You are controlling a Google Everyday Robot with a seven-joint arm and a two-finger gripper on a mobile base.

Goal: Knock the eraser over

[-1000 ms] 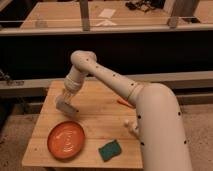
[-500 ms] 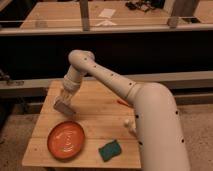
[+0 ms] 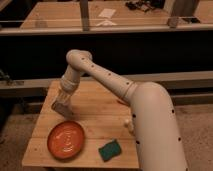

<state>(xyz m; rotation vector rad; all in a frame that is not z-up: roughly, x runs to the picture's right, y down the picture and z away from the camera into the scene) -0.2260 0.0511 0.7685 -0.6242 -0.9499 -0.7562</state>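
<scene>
A small pale upright object (image 3: pixel 129 123), possibly the eraser, stands near the right side of the wooden table (image 3: pixel 100 112), partly hidden by my arm. My gripper (image 3: pixel 60 106) hangs well above the table's left part, above and behind the orange plate (image 3: pixel 66 139). It is far to the left of the pale object. Nothing shows in the gripper.
A green sponge (image 3: pixel 110 150) lies near the table's front edge. A small orange thing (image 3: pixel 121 102) peeks out behind my arm. My white arm covers the table's right side. A dark counter with a rail runs behind the table.
My gripper has shifted a little to the left over the table's left part. The plate, sponge and pale object have not moved.
</scene>
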